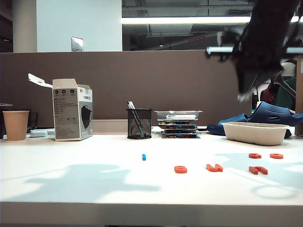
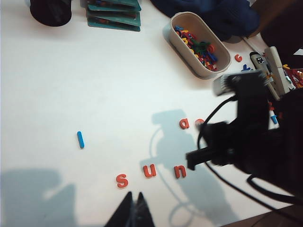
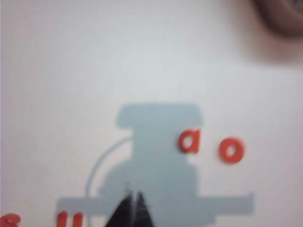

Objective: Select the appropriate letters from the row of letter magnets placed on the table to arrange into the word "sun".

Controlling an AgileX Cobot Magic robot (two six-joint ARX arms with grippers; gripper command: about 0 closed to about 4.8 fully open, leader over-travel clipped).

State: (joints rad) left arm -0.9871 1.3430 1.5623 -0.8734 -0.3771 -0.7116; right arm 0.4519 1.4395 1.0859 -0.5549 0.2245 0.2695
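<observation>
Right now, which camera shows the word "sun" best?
The left wrist view: the orange-red s, u and n lie in a readable row. The exterior view sees them flat and edge-on. The right wrist view catches only blurred bits at its edge.

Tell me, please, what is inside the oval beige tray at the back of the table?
In the left wrist view the oval beige tray holds a heap of small colourful letter magnets. Whatever lies beneath the heap is covered.

Orange-red was seen on the letters s (image 2: 122, 180), u (image 2: 149, 170) and n (image 2: 180, 171); one magnet (image 2: 80, 139) was blue, the table (image 2: 94, 85) plain white.
</observation>
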